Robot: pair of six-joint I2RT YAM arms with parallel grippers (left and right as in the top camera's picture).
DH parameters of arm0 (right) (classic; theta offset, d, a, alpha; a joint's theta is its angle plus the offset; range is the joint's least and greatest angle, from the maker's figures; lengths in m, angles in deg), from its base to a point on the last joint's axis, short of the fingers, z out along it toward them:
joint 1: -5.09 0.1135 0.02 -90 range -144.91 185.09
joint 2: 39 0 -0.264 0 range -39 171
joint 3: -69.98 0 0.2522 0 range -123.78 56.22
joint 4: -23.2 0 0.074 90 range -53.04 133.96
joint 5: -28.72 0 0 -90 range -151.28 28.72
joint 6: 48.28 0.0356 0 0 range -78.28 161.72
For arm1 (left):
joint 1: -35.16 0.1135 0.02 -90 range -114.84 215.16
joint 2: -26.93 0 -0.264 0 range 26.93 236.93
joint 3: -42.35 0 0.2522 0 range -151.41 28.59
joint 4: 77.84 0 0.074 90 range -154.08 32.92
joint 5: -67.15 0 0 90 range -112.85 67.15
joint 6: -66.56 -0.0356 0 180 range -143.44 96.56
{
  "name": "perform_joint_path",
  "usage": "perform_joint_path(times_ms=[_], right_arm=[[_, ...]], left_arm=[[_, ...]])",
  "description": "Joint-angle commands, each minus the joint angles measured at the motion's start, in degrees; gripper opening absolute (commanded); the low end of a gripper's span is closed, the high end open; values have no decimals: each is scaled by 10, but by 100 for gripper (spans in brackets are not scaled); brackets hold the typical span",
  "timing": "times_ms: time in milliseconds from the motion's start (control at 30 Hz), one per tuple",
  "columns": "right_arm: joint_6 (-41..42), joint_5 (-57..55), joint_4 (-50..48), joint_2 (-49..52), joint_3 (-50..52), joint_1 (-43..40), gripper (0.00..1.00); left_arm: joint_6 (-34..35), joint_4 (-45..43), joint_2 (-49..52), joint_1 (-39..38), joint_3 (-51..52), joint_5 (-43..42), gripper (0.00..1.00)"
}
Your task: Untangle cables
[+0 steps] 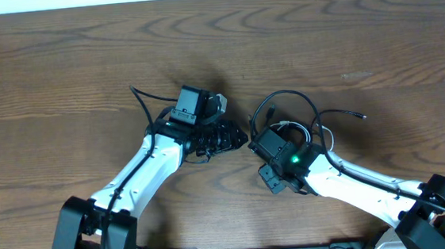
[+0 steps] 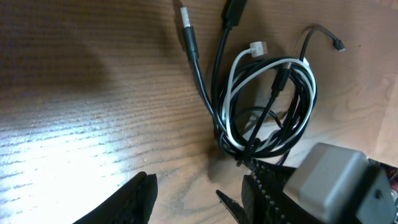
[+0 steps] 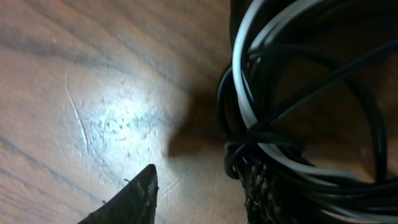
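The left gripper [image 2: 198,183] stands partly open over the wooden table [image 2: 81,106], with bare wood between its fingers and nothing held. Ahead of it, toward its right finger [image 2: 264,190], lie the cables [image 2: 242,148]: black cords wound in a loose coil with the white cable [image 2: 227,87] threaded through. The coil's near end sits just off that fingertip; I cannot tell whether it touches. Loose plug ends stick out past the coil's far side. The right gripper [image 3: 199,180] is likewise partly open and empty, with bare table in its gap. The coil lies at its right-hand finger [image 3: 264,190], overlapping the tip and outside the jaws.
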State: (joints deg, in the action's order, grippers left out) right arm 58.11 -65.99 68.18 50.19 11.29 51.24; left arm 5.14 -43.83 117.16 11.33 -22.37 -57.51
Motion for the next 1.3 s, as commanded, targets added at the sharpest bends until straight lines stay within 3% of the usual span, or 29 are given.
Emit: perform_joint_path(times_ms=[0, 167, 267, 333, 433, 567, 800, 1067, 1167, 1267], right_arm=[[-13, -19, -7, 0, -8, -1, 40], [-19, -29, -19, -1, -8, -1, 40], [-17, -19, 5, -15, -23, -1, 27], [-12, -18, 12, -35, -33, -1, 27], [-8, -18, 11, -68, -45, -12, 30], [2, 1, 7, -94, -48, -47, 49], [-55, 13, 54, -65, -48, -110, 49], [-128, 12, 43, 14, -40, -108, 47], [-137, 12, 41, 46, -40, -108, 36], [-132, 33, 39, 68, -40, -109, 11]], left_arm=[[7, -3, 12, 0, -18, -6, 49], [5, -20, 12, 0, -18, 54, 49], [0, -44, 12, 0, -18, 73, 50], [0, -59, 12, 0, -19, 68, 50], [-5, -65, 13, 0, -22, 48, 50], [-27, -65, 13, 1, -23, 44, 54], [-45, -65, 13, 28, -23, 45, 69], [-69, -64, 13, 47, -23, 44, 73], [-85, -61, 13, 47, -23, 34, 73], [-96, -58, 13, 47, -23, 25, 73]])
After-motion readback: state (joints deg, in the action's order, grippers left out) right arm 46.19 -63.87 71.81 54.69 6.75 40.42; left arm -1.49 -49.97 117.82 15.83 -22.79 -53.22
